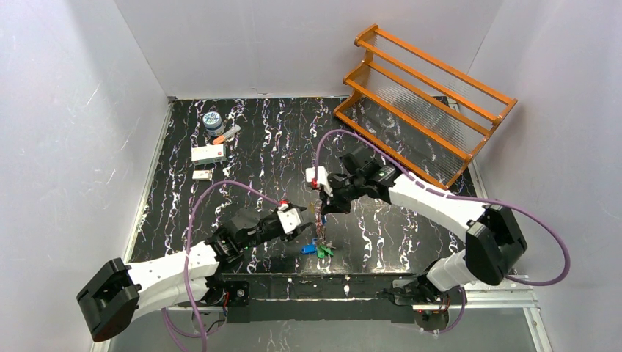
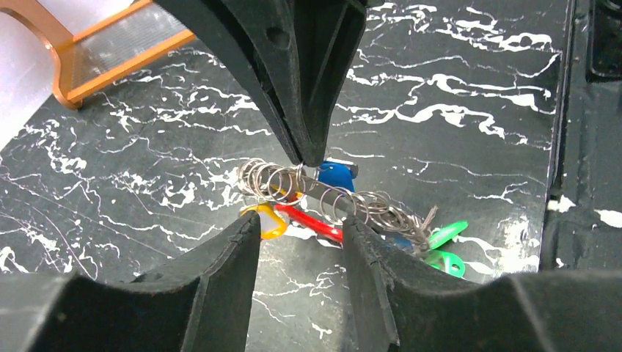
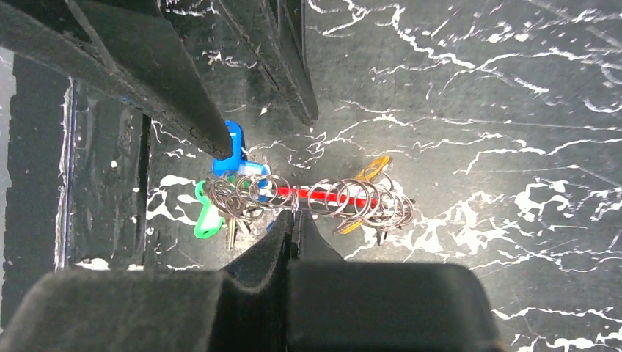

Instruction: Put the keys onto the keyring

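Threading stage by the look of it, probably a regrip: closest in, left gripper (image 2: 301, 227) about half open with nothing in it, lined up just short of the keyring (image 3: 323, 198). Just past that, right gripper (image 3: 293, 220) pinched tight on the wire loops, holding the bunch low over the front of the table (image 1: 242, 147), with green tag (image 3: 205, 220), blue tag (image 3: 231, 147), red tag (image 3: 290, 192) and a couple of keys (image 3: 231, 231) dangling off it; orange rack (image 1: 425, 95) way at the back, out of play. Next up, at a guess: close the left on the wire beside the other grip, gently, no yanking, then feed a key along.
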